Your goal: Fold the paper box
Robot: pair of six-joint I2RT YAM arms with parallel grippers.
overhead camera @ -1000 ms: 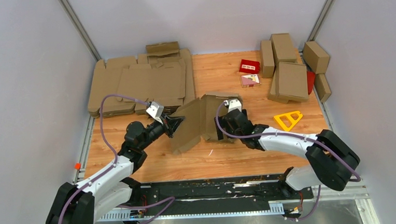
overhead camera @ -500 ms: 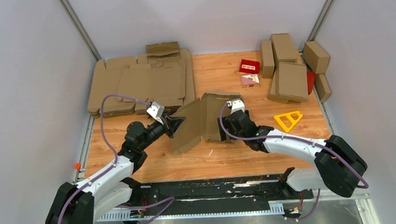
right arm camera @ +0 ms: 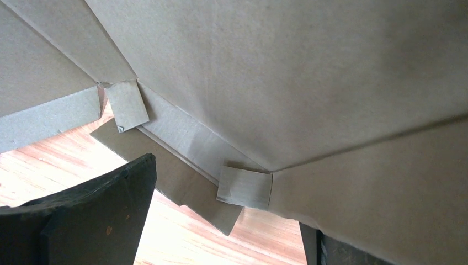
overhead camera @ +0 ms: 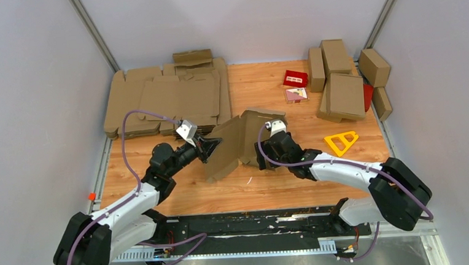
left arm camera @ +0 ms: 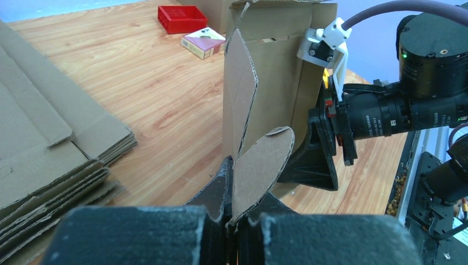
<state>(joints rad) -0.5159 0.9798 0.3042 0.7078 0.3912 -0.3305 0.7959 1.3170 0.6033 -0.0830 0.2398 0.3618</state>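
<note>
The left fingers (left arm camera: 218, 190) are clamped narrow on one rounded tab (left arm camera: 264, 163) of the single paper box (left arm camera: 278, 83). The box stands half-folded at the centre of the table (overhead camera: 266, 189). The right fingers (right arm camera: 94, 215) are spread wide against the box's right-hand panel, without pinching it. At upper left lies one pile of flat blanks (overhead camera: 162, 97), its edge just beside the box. At upper right are about six folded boxes (overhead camera: 345, 95), two red cartons (overhead camera: 295, 78) and one printed carton (overhead camera: 296, 94). One yellow triangle (overhead camera: 341, 141) lies right of centre. Bare wood runs along the lower edge.
</note>
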